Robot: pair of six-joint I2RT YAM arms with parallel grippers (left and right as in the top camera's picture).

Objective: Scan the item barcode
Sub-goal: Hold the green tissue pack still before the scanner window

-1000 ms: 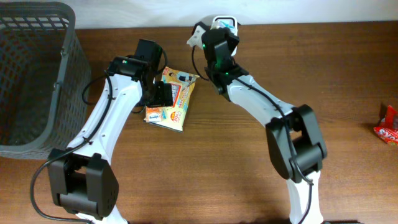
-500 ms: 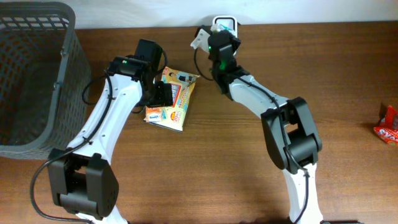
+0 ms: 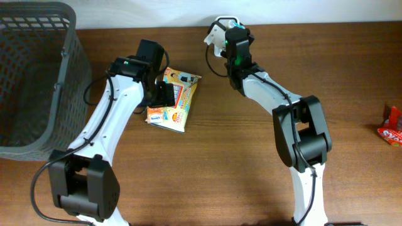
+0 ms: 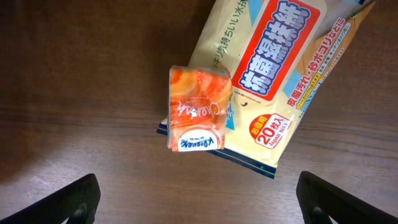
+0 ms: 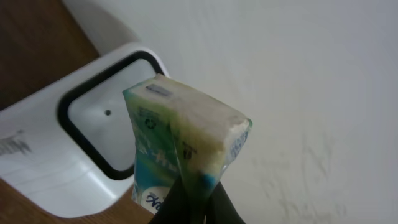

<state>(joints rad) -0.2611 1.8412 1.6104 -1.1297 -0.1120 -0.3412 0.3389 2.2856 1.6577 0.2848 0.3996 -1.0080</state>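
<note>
My right gripper (image 5: 196, 202) is shut on the lower end of a green and teal tissue pack (image 5: 180, 137), which it holds up beside the white barcode scanner (image 5: 93, 143) with its dark-framed window. From overhead, that gripper (image 3: 233, 32) is at the table's back edge by the scanner (image 3: 221, 20). My left gripper (image 4: 199, 205) hangs open above bare wood, just short of an orange tissue pack (image 4: 198, 109) that lies on a yellow wet-wipes pack (image 4: 273, 68). Nothing is between its fingers (image 4: 74, 199).
A grey mesh basket (image 3: 31, 75) stands at the far left of the table. A red snack packet (image 3: 392, 127) lies at the right edge. A white wall runs behind the table's back edge.
The right gripper has moved to the right along the back edge with the tissue pack in it. The left arm has stayed still.
</note>
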